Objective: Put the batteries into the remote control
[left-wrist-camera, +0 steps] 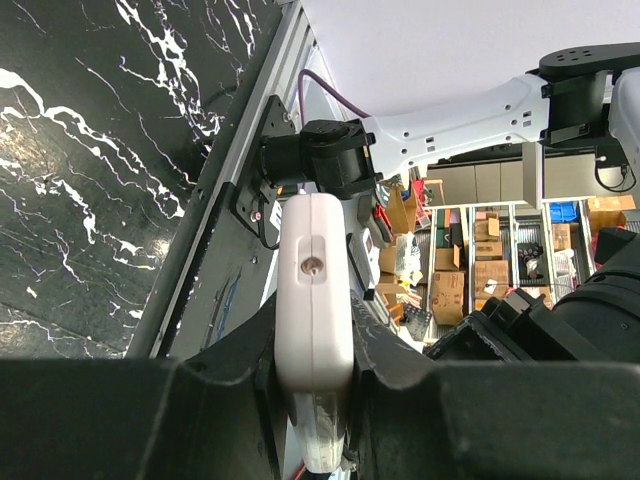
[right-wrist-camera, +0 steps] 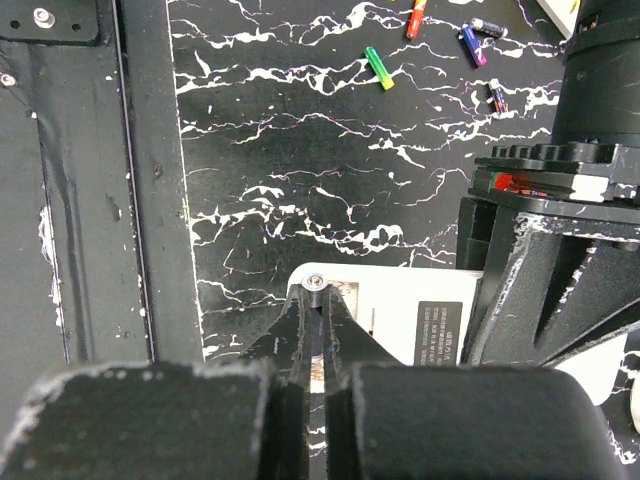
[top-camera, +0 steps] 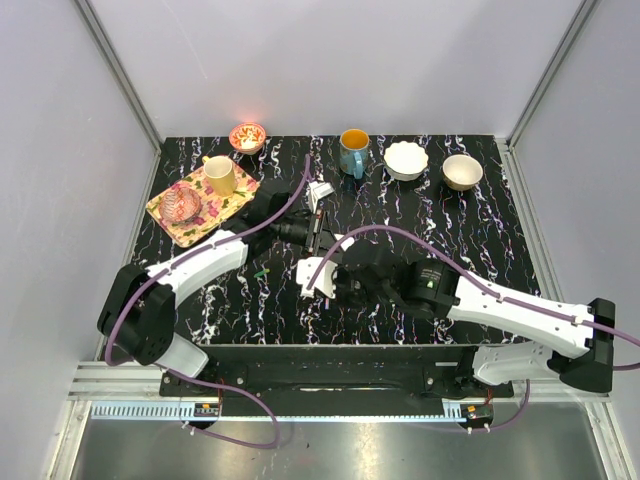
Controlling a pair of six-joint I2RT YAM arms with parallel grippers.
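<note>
My left gripper [left-wrist-camera: 313,350] is shut on the white remote control [left-wrist-camera: 313,290], which shows edge-on between its jaws. From the right wrist the remote control [right-wrist-camera: 400,325] shows its plain white back with a dark label. My right gripper [right-wrist-camera: 316,303] is shut on a thin battery [right-wrist-camera: 316,285] with a metal end, at the remote's left corner. In the top view both grippers meet at mid-table, left gripper [top-camera: 318,232] above right gripper [top-camera: 336,280], with the remote [top-camera: 310,276] between them. Loose batteries lie on the table: green [right-wrist-camera: 379,68], reddish [right-wrist-camera: 415,20], purple [right-wrist-camera: 472,45].
A patterned tray [top-camera: 190,228] with a yellow mug [top-camera: 221,175] sits at the back left. Along the back stand a small bowl [top-camera: 247,136], a blue mug [top-camera: 353,152] and two bowls [top-camera: 406,160] [top-camera: 462,171]. A small white part of the left arm shows behind the left gripper.
</note>
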